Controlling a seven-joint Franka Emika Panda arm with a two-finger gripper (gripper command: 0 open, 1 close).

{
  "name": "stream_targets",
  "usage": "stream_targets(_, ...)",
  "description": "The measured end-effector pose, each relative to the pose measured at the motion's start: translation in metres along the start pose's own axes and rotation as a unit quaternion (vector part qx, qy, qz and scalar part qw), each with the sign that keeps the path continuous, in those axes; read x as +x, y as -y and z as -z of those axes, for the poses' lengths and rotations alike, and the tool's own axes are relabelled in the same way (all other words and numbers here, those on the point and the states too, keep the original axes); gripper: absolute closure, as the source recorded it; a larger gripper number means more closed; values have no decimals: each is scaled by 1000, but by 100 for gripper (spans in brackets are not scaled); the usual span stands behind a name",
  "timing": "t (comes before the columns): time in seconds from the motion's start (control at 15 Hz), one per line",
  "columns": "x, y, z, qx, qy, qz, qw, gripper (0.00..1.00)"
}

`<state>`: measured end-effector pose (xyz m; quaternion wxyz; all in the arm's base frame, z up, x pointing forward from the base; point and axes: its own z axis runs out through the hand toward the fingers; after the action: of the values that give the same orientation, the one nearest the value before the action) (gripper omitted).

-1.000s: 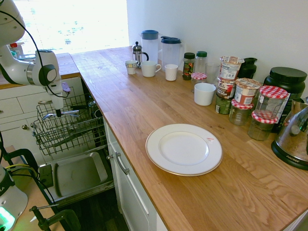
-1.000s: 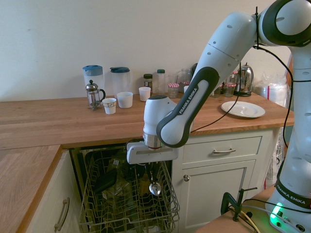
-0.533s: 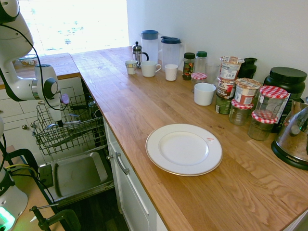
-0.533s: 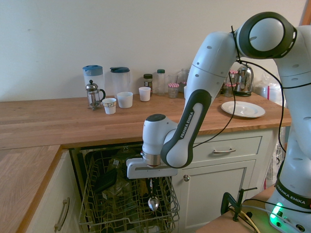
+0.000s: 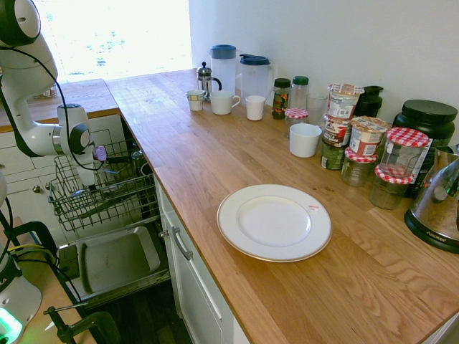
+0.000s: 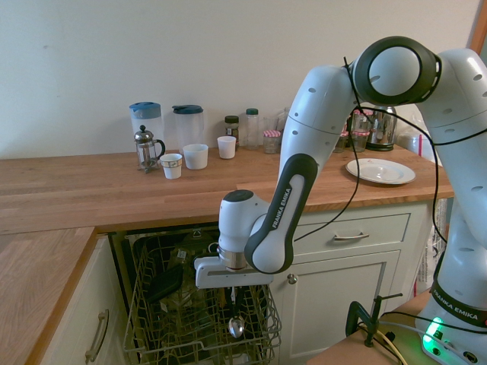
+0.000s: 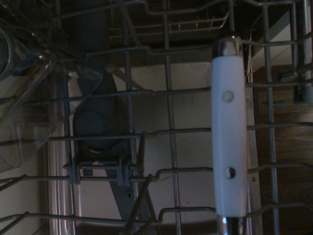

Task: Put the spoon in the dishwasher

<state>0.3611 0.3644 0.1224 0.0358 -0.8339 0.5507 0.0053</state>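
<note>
My gripper [image 6: 232, 293] is shut on the spoon [image 6: 236, 326], which lies roughly level with its shiny bowl out to one side. The bowl is down among the wires of the dishwasher's dark wire rack [image 6: 171, 323]. In the first exterior view the gripper [image 5: 90, 180] reaches down into the rack [image 5: 107, 202], above the open grey steel door [image 5: 115, 262]. The wrist view shows the spoon's white handle [image 7: 229, 137] with two rivets, running over the rack wires [image 7: 170, 131].
The rack holds dark items and a clear glass piece [image 7: 29, 112]. White cabinet drawers [image 6: 346, 237] flank the dishwasher. On the wooden counter stand a white plate [image 5: 274, 222], a white cup [image 5: 305, 140], jugs [image 5: 224, 63], jars [image 5: 366, 147] and a kettle [image 5: 439, 204].
The arm has folded lower and carried the spoon downward, from above the rack's top wires to in among them. The grip has stayed shut.
</note>
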Motion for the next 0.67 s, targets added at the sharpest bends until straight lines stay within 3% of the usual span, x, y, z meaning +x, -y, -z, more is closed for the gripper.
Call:
stream_targets(0.47,-1,-2,-1,1,1,0,1000,0)
stream_targets(0.67,-6,-7,24,13,0,6,1000,0)
